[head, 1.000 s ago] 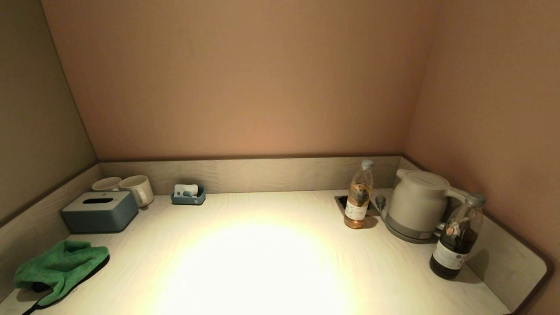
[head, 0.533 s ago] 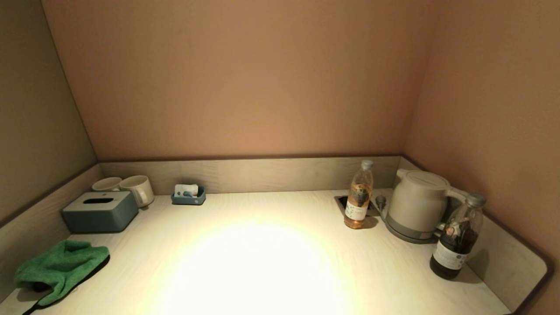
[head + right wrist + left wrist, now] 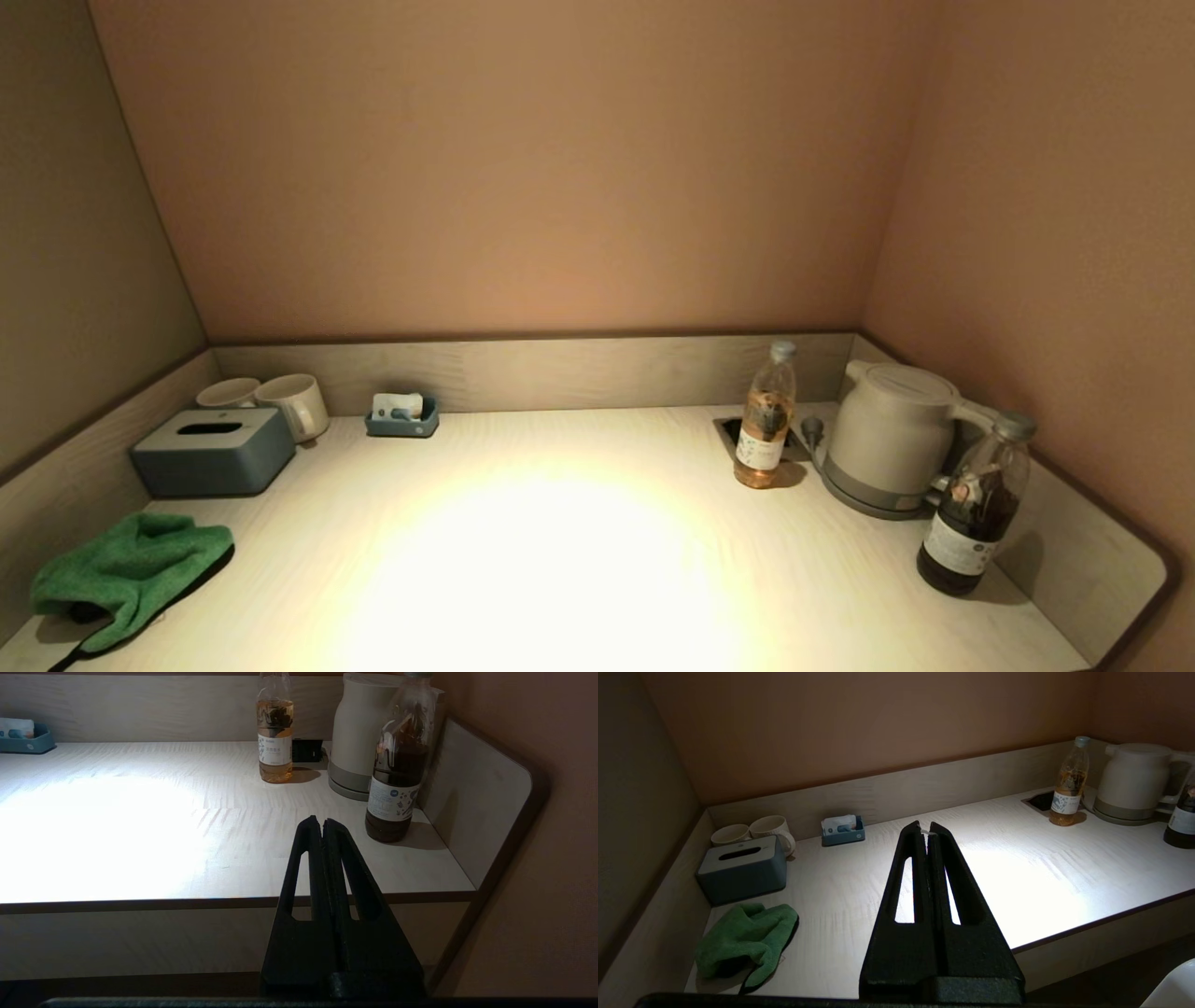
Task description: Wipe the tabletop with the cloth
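Observation:
The green cloth [image 3: 126, 571] lies crumpled at the near left corner of the pale wood-grain tabletop [image 3: 560, 560], just in front of the grey-blue tissue box [image 3: 213, 452]. The cloth also shows in the left wrist view [image 3: 745, 942]. Neither gripper shows in the head view. In the left wrist view my left gripper [image 3: 926, 828] is shut and empty, held above the tabletop's front part, apart from the cloth. In the right wrist view my right gripper [image 3: 320, 822] is shut and empty, held off the tabletop's front edge near the right corner.
Two white mugs [image 3: 294, 403] and a small blue tray [image 3: 401, 416] stand at the back left. A pale drink bottle [image 3: 766, 422] stands by the socket cutout [image 3: 731, 431]; a kettle [image 3: 892, 439] and a dark bottle [image 3: 976, 509] stand at the right. A raised rim [image 3: 560, 373] borders three sides.

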Tool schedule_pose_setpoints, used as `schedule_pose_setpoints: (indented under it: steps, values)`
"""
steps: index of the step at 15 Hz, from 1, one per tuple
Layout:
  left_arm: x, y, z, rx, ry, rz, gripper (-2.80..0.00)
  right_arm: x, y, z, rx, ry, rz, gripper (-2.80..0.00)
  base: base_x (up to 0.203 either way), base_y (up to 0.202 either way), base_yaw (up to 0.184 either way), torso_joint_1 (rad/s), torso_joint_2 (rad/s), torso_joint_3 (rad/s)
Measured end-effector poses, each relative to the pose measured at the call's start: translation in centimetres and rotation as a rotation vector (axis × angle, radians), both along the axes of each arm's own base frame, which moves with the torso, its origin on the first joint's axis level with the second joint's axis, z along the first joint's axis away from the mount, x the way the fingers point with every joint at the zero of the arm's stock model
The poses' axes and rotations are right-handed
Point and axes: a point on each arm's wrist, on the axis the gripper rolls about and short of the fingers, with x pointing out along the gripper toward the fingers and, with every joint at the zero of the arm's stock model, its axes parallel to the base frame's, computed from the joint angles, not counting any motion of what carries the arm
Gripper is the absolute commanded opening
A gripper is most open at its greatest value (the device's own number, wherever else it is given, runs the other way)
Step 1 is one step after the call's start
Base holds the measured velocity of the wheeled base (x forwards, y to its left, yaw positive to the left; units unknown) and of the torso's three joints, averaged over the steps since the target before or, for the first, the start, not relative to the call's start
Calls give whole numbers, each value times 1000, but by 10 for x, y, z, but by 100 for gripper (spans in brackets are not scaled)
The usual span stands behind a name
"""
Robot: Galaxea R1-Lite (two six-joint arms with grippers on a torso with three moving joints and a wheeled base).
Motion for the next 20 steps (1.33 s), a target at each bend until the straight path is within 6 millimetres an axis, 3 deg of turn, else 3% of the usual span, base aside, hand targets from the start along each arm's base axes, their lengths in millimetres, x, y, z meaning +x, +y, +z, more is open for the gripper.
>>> schedule_pose_setpoints:
  steps: [5,10,14,20]
  values:
    - [-12,15,-11,-19,27,8,-280,0,0,0,0,-1,0,-280,0,0,0,0,0,0]
    - [-17,13,-9,-99,6,69,-280,0,0,0,0,0,0,-280,0,0,0,0,0,0]
    - [-17,9,-21,-101,19,137,-280,0,0,0,0,-1,0,-280,0,0,0,0,0,0]
    - [-17,10,-67,-69,43,220,-280,0,0,0,0,-1,1,-280,0,0,0,0,0,0]
